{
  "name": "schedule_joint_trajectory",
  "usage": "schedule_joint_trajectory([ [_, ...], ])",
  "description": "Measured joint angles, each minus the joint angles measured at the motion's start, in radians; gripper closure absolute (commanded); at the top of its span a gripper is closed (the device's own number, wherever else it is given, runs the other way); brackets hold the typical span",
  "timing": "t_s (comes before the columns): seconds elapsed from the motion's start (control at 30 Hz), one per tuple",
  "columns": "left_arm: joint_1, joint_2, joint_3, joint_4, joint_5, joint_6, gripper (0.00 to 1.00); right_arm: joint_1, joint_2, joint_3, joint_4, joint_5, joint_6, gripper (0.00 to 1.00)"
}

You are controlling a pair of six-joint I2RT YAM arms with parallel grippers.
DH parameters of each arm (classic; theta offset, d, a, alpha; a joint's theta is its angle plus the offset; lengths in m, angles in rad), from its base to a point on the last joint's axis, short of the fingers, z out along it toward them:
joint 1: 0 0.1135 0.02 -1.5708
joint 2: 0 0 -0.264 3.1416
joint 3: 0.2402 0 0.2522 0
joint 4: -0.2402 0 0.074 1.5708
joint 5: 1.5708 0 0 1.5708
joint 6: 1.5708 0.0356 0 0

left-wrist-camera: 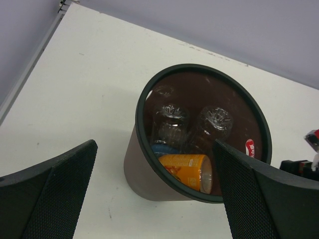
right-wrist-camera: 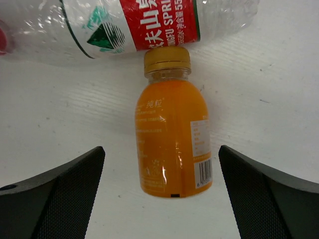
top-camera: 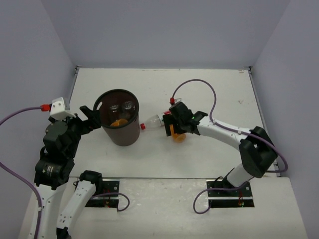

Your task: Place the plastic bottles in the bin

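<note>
The dark brown bin (top-camera: 119, 137) stands left of centre on the table. Inside it lie an orange bottle (left-wrist-camera: 187, 169), two clear bottles (left-wrist-camera: 172, 124) and a blue-labelled one (left-wrist-camera: 162, 148). My left gripper (top-camera: 92, 117) is open, close to the bin's left side and holding nothing. Right of the bin, a clear red-labelled bottle (right-wrist-camera: 139, 22) lies on its side with its red cap (top-camera: 142, 126) toward the bin. An orange bottle (right-wrist-camera: 172, 144) lies with its cap against it. My right gripper (right-wrist-camera: 162, 149) is open just above that orange bottle, with a finger on either side, not touching it.
Grey walls close the table (top-camera: 209, 159) at the back and on both sides. A purple cable (top-camera: 199, 82) arcs above the right arm. The bin's rim (left-wrist-camera: 149, 89) sits between my left fingers in the wrist view.
</note>
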Motion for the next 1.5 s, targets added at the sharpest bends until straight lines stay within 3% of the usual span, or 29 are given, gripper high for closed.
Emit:
schedule_joint_trajectory([
  [0.17,0.000,-0.010,0.000,-0.017,-0.005,-0.003,0.00,-0.007,0.125,0.022,0.003,-0.010,0.010,0.01],
  [0.43,0.000,-0.018,0.000,-0.029,-0.011,-0.006,0.00,-0.025,0.196,0.023,0.003,-0.009,0.048,0.01],
  [0.53,0.000,-0.018,0.000,-0.031,-0.011,-0.006,0.00,-0.027,0.216,0.025,0.002,-0.001,0.057,0.06],
  [0.63,0.000,-0.018,0.000,-0.032,-0.011,-0.006,0.00,-0.027,0.218,0.025,0.006,0.001,0.066,0.29],
  [0.73,0.000,-0.018,0.000,-0.032,-0.011,-0.006,0.00,-0.028,0.217,0.025,0.008,0.001,0.077,0.43],
  [0.83,0.000,-0.018,0.000,-0.032,-0.012,-0.006,0.00,-0.028,0.211,0.022,0.009,-0.003,0.091,0.50],
  [1.0,0.000,-0.019,0.000,-0.032,-0.016,-0.006,0.00,-0.028,0.116,-0.022,-0.024,0.002,0.114,0.53],
  [1.27,0.000,-0.022,0.000,-0.032,-0.017,-0.007,0.00,-0.028,-0.180,-0.016,-0.127,0.053,0.140,0.56],
  [1.5,0.000,-0.027,0.000,-0.032,-0.018,-0.007,0.00,-0.003,-0.288,0.241,-0.129,-0.019,0.032,0.51],
])
